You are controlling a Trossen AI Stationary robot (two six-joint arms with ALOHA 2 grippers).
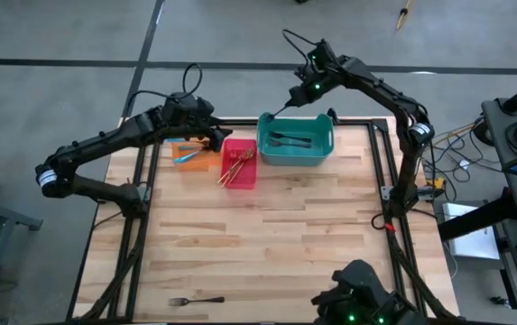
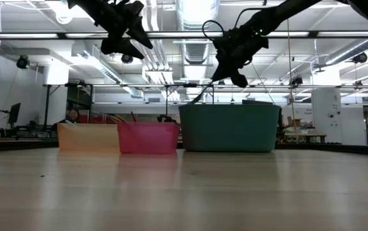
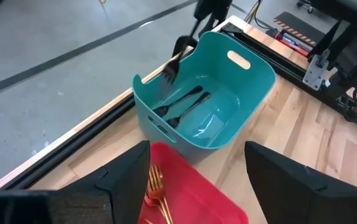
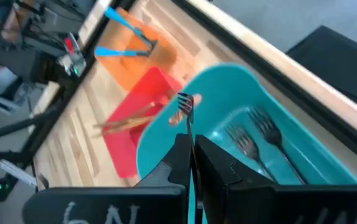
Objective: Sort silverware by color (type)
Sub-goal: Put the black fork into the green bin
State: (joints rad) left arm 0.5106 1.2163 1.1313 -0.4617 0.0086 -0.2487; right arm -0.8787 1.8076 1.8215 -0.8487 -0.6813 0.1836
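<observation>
My right gripper (image 4: 189, 144) is shut on a dark grey fork (image 1: 279, 110) above the far left corner of the teal bin (image 1: 326, 149). Dark forks (image 4: 259, 143) lie on that bin's floor. My left gripper (image 3: 197, 186) hangs open and empty over the red bin (image 1: 244, 176), which holds gold forks (image 1: 233, 167). Blue-handled forks (image 4: 125, 37) lie in the orange bin (image 1: 199, 162). One dark fork (image 1: 195, 300) lies flat on the table near its front edge. My right gripper pinches the fork's handle (image 4: 189, 132) between its two shut fingers. The fork runs on along the fingers, slanting down, with its tines (image 4: 184, 104) ahead of the fingertips. It hangs clear above the teal bin's rim (image 3: 166, 74).
The three bins stand side by side at the table's far edge: orange on the left, red in the middle, teal on the right. Bare wood (image 1: 267, 244) stretches from them to the front edge. Black frame rails (image 1: 380, 171) run along the table's sides.
</observation>
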